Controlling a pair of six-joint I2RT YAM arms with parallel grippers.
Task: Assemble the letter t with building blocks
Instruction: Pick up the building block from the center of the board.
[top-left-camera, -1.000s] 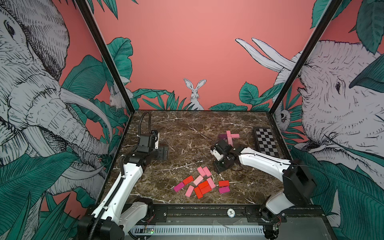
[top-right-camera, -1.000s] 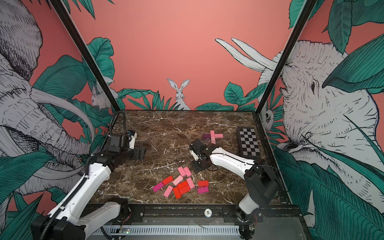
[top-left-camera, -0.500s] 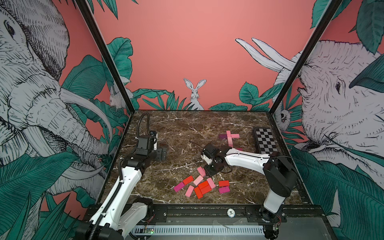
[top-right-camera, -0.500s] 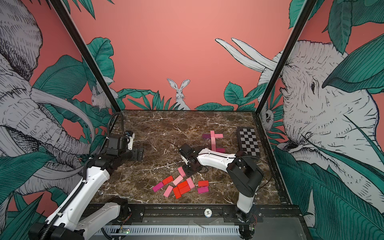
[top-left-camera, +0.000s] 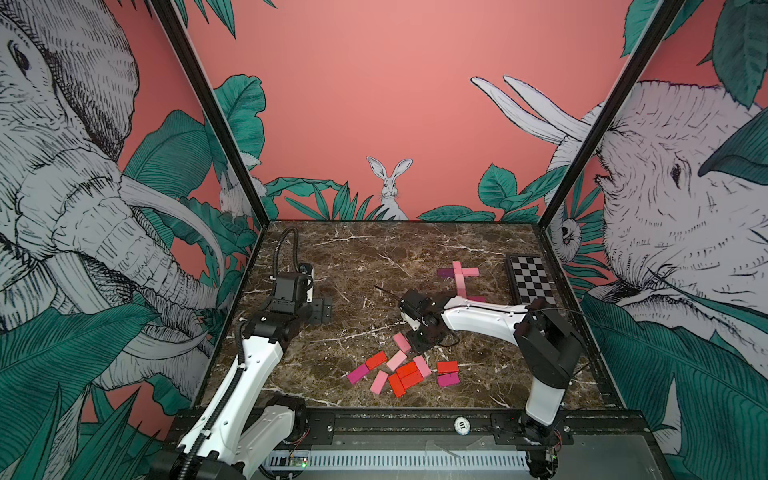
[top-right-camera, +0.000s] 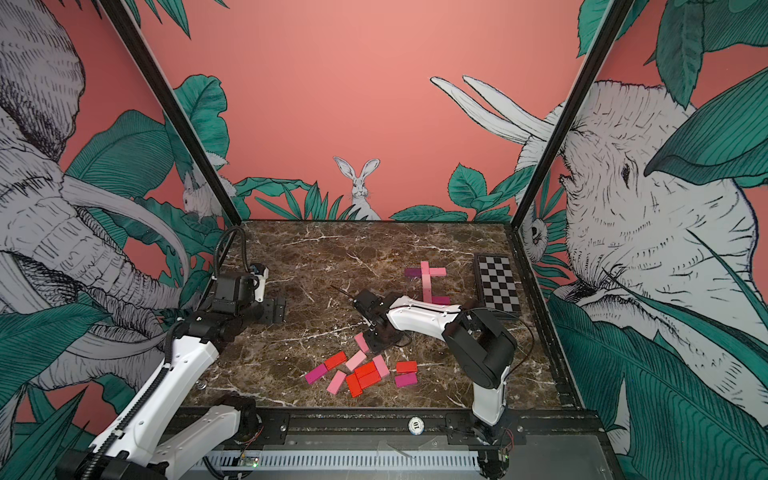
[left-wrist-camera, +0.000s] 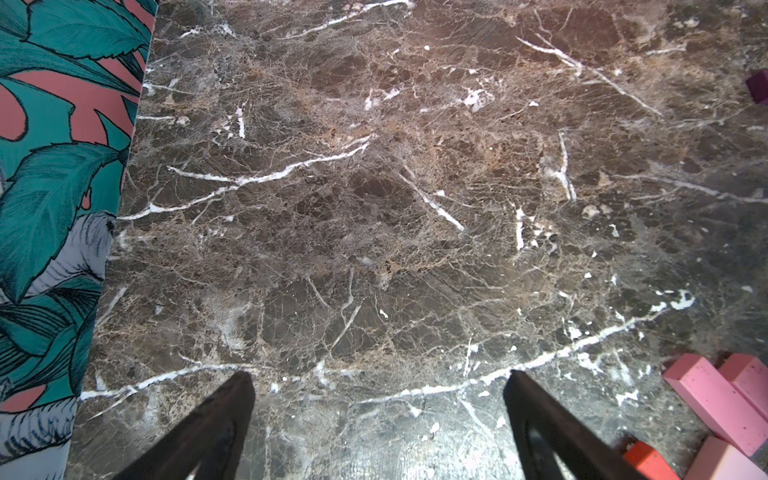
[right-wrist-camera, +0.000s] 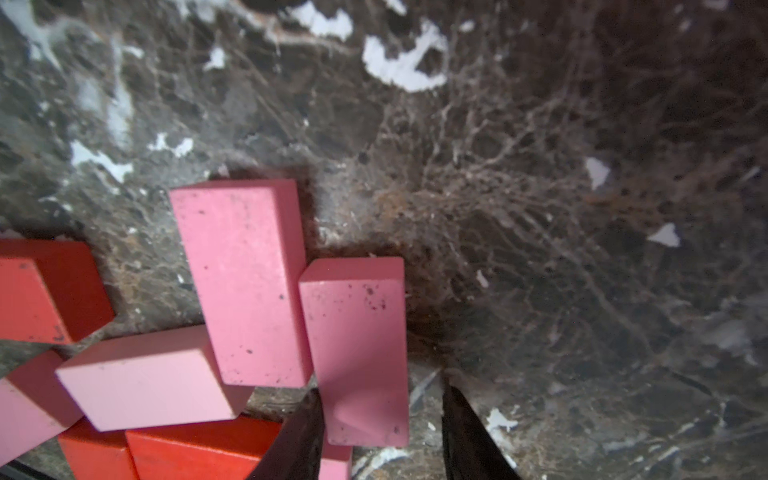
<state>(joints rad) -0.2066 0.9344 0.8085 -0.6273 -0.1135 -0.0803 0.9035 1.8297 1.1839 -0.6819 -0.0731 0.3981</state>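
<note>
Right fingers (right-wrist-camera: 299, 440): we log them unclamped astride pink block (right-wrist-camera: 357, 353), long axis along them; left fingers (left-wrist-camera: 208, 432) spread, empty, farther.

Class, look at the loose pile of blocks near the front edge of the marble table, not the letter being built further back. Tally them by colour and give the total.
Red blocks: 5
Pink blocks: 5, one of them between the jaws of the right gripper
Magenta blocks: 2
Total: 12
</note>
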